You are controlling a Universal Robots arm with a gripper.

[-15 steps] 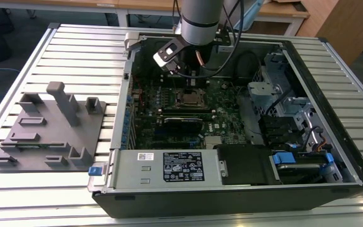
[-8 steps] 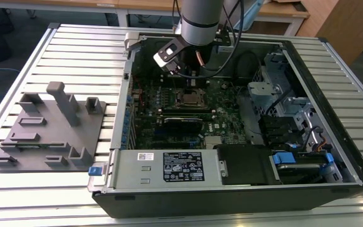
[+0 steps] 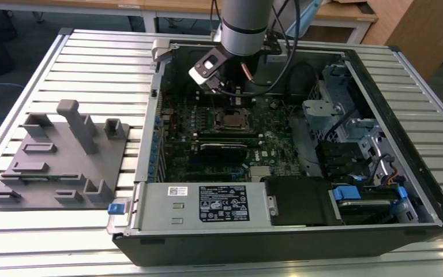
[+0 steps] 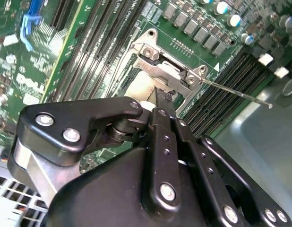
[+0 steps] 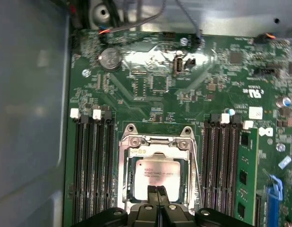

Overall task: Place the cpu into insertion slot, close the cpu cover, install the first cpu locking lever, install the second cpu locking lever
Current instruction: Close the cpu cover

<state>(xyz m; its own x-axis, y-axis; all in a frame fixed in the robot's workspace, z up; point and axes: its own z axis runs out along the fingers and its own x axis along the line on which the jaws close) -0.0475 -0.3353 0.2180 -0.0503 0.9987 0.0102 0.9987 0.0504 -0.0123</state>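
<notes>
Hovering at the insertion slot [image 5: 122,156] with my end effector [image 5: 158,190], fingertips pressed together, nothing visible between them in the first wrist view. The tips sit at the socket edge nearest the wrist, just above or touching the cpu cover [image 5: 158,141]. Can't tell whether there's contact.

Status:
- The cpu [image 5: 158,171] lies in the slot, silver face up, showing through the cover's cut-out.
- The cover looks down over it, so my read is that the first two steps are done.
- In the second wrist view a thin locking lever [image 4: 236,93] sticks out free from the socket corner, over the memory slots [image 4: 238,68]. Not latched, so I judge we're on the lever steps.

Risks from here:
- Closed tips are narrow and the lever is a thin, springy rod. An off-centre push slips off, and the tips land on the memory slots or the motherboard [image 5: 155,85].
- If the cover isn't fully flat, forcing a lever down loads the cpu unevenly. Bent socket pins are likely.
- The wrong lever order could leave the cover uncaught, and it lifts back up.
- Tips dragging across the cpu face would scratch it.
- A lever not hooked under its catch springs back.
</notes>
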